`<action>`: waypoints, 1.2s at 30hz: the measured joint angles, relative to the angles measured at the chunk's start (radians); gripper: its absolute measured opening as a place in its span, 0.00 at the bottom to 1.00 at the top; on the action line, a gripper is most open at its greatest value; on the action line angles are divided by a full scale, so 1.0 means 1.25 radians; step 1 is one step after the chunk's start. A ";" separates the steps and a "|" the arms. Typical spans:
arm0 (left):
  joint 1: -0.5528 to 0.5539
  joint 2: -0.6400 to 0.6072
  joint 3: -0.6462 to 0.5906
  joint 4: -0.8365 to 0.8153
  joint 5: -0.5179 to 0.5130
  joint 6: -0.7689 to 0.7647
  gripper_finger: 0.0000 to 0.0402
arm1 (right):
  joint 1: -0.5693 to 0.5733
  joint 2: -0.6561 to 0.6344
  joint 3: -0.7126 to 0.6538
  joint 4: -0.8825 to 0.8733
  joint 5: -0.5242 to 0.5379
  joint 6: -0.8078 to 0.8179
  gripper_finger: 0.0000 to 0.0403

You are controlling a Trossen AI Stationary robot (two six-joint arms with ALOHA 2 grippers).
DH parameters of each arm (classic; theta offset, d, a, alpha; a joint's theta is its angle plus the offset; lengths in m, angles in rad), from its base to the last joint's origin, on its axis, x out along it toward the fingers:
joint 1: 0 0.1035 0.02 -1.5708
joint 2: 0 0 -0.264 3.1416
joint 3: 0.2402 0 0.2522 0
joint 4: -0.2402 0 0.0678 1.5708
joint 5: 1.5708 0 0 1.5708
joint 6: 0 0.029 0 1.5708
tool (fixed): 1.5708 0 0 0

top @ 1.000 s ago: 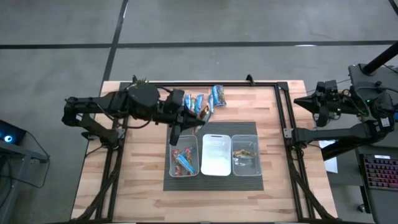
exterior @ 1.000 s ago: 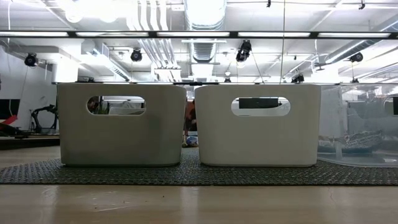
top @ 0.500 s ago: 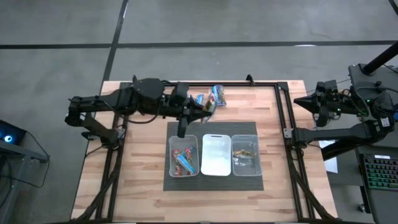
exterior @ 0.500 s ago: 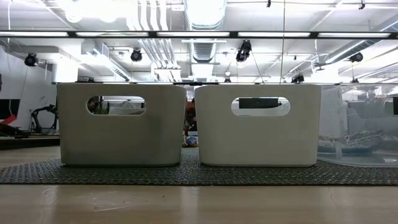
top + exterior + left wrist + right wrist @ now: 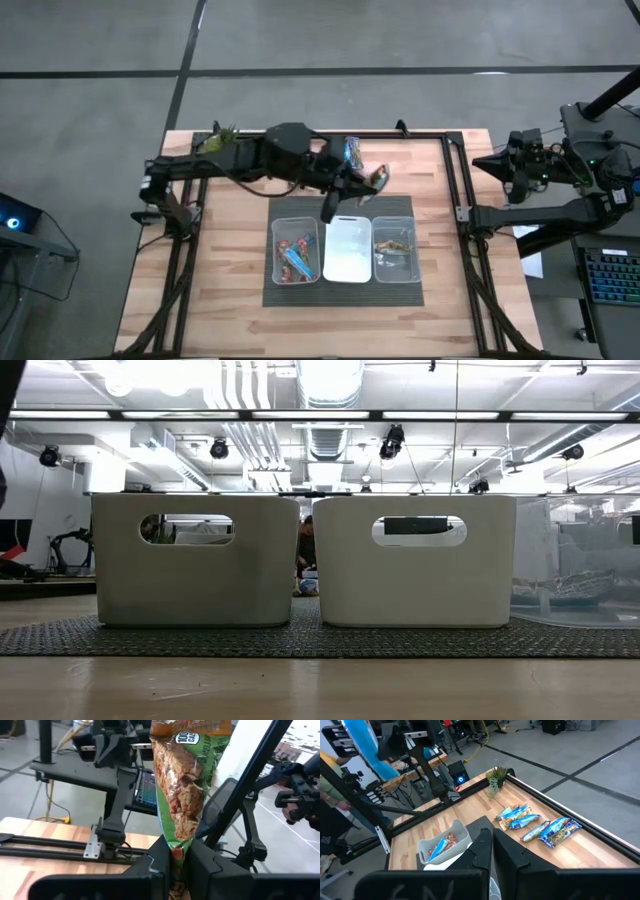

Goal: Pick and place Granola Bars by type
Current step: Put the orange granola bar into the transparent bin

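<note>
Item: green bar, pinched at one end by the left gripper, hung just behind the bins. Risk: slip or misdrop is judged possible. Right gripper: closed, empty, parked aside.

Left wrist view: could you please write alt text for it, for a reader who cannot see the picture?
The left end effector is shut on a granola bar in a green and brown wrapper, which stands up between its two dark fingers. Behind it are the wooden table, black frame rails and the room.
</note>
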 joint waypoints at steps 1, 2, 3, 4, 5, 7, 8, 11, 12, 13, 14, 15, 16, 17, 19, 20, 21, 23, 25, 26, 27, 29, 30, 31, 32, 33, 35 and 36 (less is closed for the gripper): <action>0.003 0.015 0.018 -0.007 0.008 0.000 0.06 | 0.000 0.000 0.000 0.000 0.000 0.000 0.02; 0.007 0.031 0.036 -0.013 0.013 0.003 0.06 | 0.000 0.000 0.000 0.000 0.000 0.000 0.02; 0.011 0.046 0.055 -0.023 0.018 0.008 0.06 | 0.000 0.000 0.000 0.000 0.000 0.000 0.02; 0.014 0.057 0.072 -0.040 0.022 0.013 0.06 | 0.000 0.000 0.000 0.000 0.000 0.000 0.02; 0.018 0.071 0.091 -0.058 0.023 0.015 0.06 | 0.000 0.000 0.000 -0.001 0.000 0.000 0.02; 0.024 0.097 0.129 -0.083 0.024 0.016 0.06 | 0.000 0.000 0.000 -0.002 0.000 0.000 0.02; 0.027 0.107 0.143 -0.101 0.024 0.017 0.06 | 0.000 0.000 0.000 -0.004 0.000 0.000 0.02; 0.031 0.129 0.165 -0.105 0.029 0.018 0.06 | 0.000 0.000 0.000 -0.006 0.000 0.000 0.02; 0.032 0.133 0.167 -0.108 0.030 0.017 0.06 | 0.000 0.000 0.000 -0.006 0.000 0.000 0.02; 0.032 0.138 0.170 -0.108 0.032 0.017 0.06 | 0.000 0.000 0.000 -0.006 0.000 0.000 0.02; 0.032 0.144 0.173 -0.104 0.033 0.016 0.06 | 0.000 0.000 0.000 -0.006 0.000 0.000 0.02; 0.032 0.147 0.173 -0.104 0.034 0.015 0.06 | 0.000 0.000 0.000 -0.006 0.000 0.000 0.02; 0.033 0.151 0.172 -0.103 0.035 0.013 0.06 | 0.000 0.000 0.000 -0.006 0.000 0.000 0.02; 0.033 0.156 0.171 -0.100 0.035 0.012 0.06 | 0.000 0.000 0.000 -0.006 0.000 0.000 0.02; 0.033 0.165 0.171 -0.094 0.035 0.010 0.06 | 0.000 0.000 0.000 -0.007 0.000 0.000 0.02; 0.033 0.170 0.171 -0.092 0.035 0.010 0.06 | 0.000 0.000 0.000 -0.007 0.000 0.000 0.02; 0.033 0.177 0.170 -0.080 0.035 0.010 0.06 | 0.000 0.000 0.000 -0.007 0.000 0.000 0.02; 0.032 0.187 0.170 -0.048 0.035 0.009 0.06 | 0.000 0.000 0.000 -0.009 0.000 0.000 0.02; 0.031 0.201 0.170 0.001 0.035 0.009 0.06 | 0.000 0.000 0.000 -0.017 0.000 0.000 0.02; 0.031 0.208 0.170 0.027 0.035 0.009 0.06 | 0.000 0.000 0.000 -0.020 0.000 0.000 0.02; 0.031 0.213 0.170 0.038 0.036 0.009 0.06 | 0.000 0.000 0.000 -0.022 0.000 0.000 0.02; 0.030 0.227 0.170 0.063 0.045 0.008 0.06 | 0.000 0.000 0.000 -0.025 0.000 0.000 0.02; 0.030 0.232 0.170 0.064 0.045 0.008 0.06 | 0.000 0.000 0.000 -0.025 0.000 0.000 0.02; 0.030 0.239 0.170 0.062 0.046 0.008 0.06 | 0.000 0.000 0.000 -0.024 0.000 0.000 0.02; 0.030 0.244 0.170 0.062 0.046 0.008 0.06 | 0.000 0.000 0.000 -0.024 0.000 0.000 0.02; 0.030 0.248 0.168 0.060 0.047 0.008 0.06 | 0.000 0.000 0.000 -0.024 0.000 0.000 0.02; 0.030 0.256 0.161 0.059 0.060 0.001 0.06 | 0.000 0.000 0.000 -0.024 0.000 0.000 0.02; 0.030 0.260 0.158 0.059 0.071 -0.004 0.06 | 0.000 0.000 -0.001 -0.024 0.000 0.000 0.02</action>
